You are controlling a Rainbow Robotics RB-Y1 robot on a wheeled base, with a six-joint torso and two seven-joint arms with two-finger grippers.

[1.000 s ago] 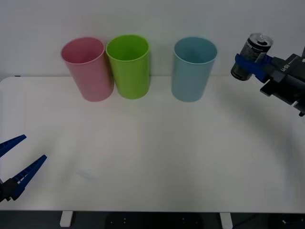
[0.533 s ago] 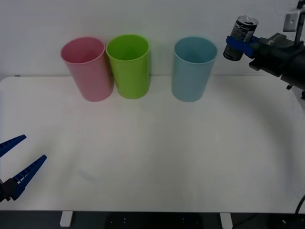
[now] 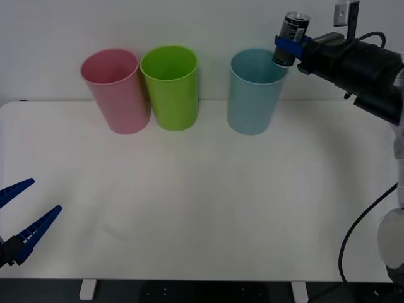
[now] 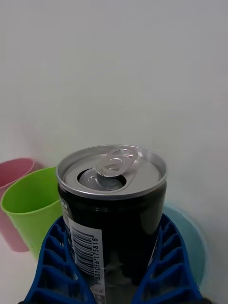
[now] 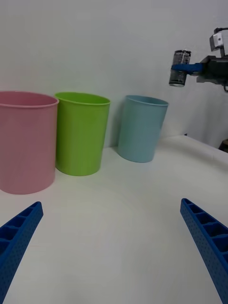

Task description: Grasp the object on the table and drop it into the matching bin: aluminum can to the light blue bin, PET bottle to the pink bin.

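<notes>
Our right gripper is clamped on the aluminum can, held upright. Over the last second we have carried it leftward, so it now hangs at the light blue bin's two o'clock rim, not yet centred. The drop looks close. Our left gripper waits spread wide at the table's eight o'clock.

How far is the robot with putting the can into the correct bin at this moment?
Done: the aluminum can is off the table, clamped upright by the right gripper. In hand: it hangs high at the right-hand rim of the light blue bin, not clearly centred over the opening. Left: centre it and release. The left gripper waits open at the near left of the table.
</notes>
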